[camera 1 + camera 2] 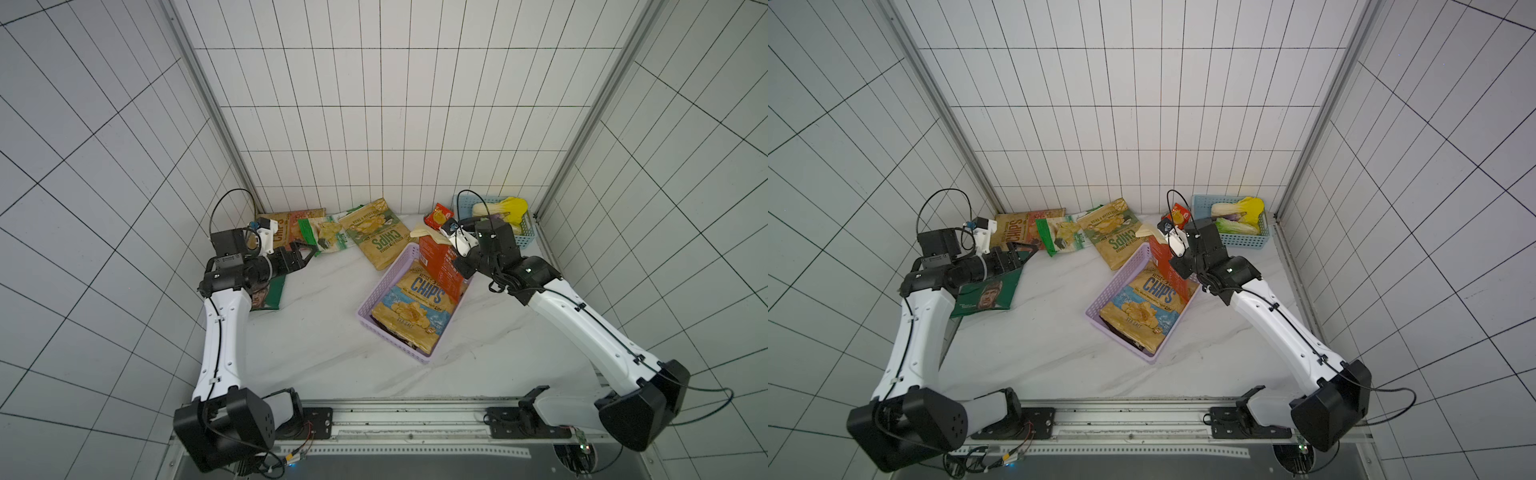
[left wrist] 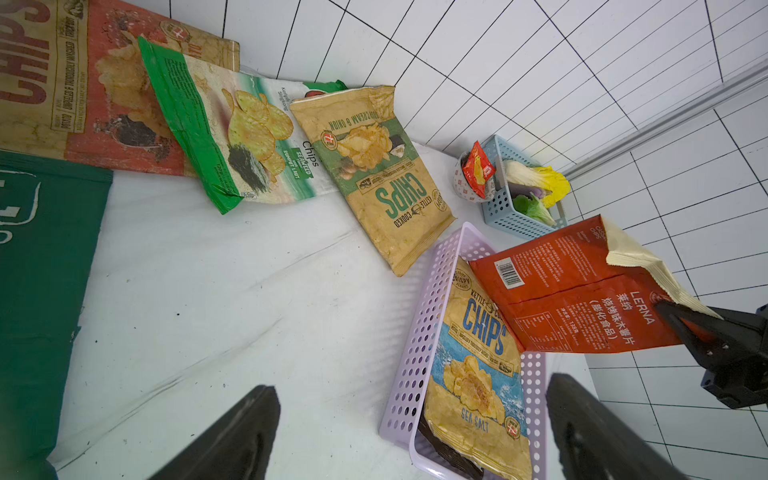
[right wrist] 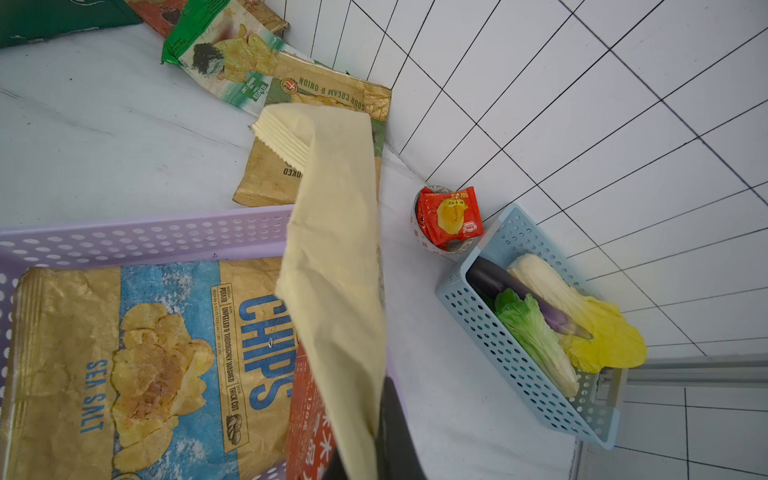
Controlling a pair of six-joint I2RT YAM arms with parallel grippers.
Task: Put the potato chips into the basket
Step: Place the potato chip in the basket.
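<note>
In both top views the right end effector (image 2: 670, 311) is hidden under its own wrist. The left wrist view shows the right end effector's black fingers pinched tight on an edge of the red-orange cassava bag (image 1: 438, 262), which hangs over the 1 o'clock end of the lilac basket (image 1: 384, 286). Whether the bag's lower edge touches the sea-salt bag (image 1: 415, 309) lying in the basket cannot be told. A dark bag (image 2: 444, 451) beneath the sea-salt one shows only as a sliver, its print unreadable. The left arm covers part of the dark green bag (image 1: 988, 291) at 9 o'clock. The left end effector (image 1: 306, 254), at 10 o'clock, is spread wide and holds nothing.

The counter (image 1: 324, 332) is white with grey veining. White tiled walls (image 1: 374, 124) with dark grid lines close three sides, with metal posts (image 1: 582, 124) at the back corners.

There are seven chip bags:
- two in the basket at the centre
- one held
- one at 9 o'clock
- three from 11 to 12 o'clock: red-and-tan bag (image 1: 286, 224), green-white bag (image 1: 326, 232), sour-cream bag (image 1: 376, 237)

There are two baskets; the light blue basket (image 1: 524, 239) at 2 o'clock holds three vegetables (image 3: 540, 324). A small bowl of red packets stands just beside it.
</note>
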